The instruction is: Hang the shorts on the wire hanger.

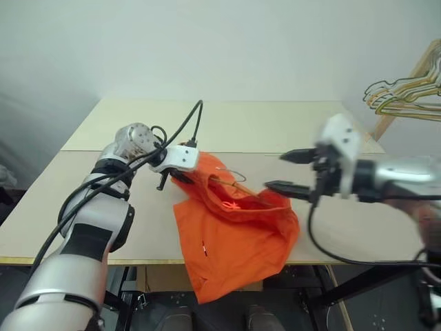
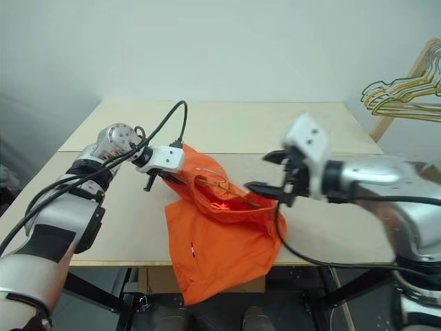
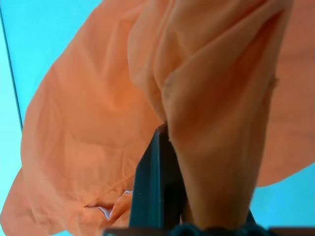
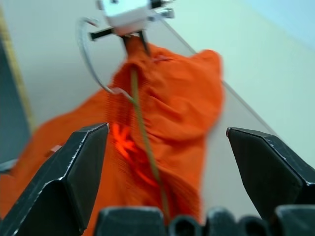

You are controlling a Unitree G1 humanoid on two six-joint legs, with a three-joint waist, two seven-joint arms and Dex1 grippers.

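- Orange shorts (image 1: 231,238) pinched at one upper edge by our left gripper (image 1: 180,174), draping over the surface (image 1: 275,127) edge.
- Wire hanger (image 4: 142,142) threaded inside the fabric.
- Right gripper (image 1: 293,172): jaws wide, holding nothing, just beside the shorts.

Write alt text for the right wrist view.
Bright orange fabric shorts hang bunched from the shut left gripper, a thin grey-green wire hanger threaded inside. The right gripper's black jaws stand wide apart, off the cloth.
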